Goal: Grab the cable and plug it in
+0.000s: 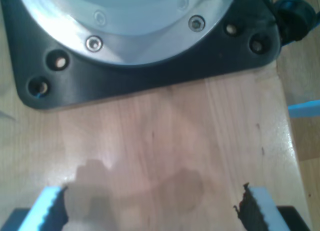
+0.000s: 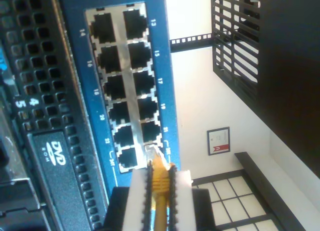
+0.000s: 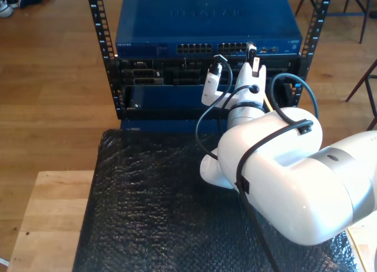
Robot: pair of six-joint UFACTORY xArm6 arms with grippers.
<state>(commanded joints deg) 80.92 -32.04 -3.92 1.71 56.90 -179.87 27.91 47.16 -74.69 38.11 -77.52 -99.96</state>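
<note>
at the switch [image 2: 120, 86], my second gripper [image 2: 159, 183] level, cable [image 2: 159, 188] pinched

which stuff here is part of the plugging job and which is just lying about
Part of the job:
- the cable, yellow, clamped in my second tool
- the blue switch with its ports

Just lying about:
- the black bubble mat
- the DVD drive
- the black base plate
- my first tool, open
</note>
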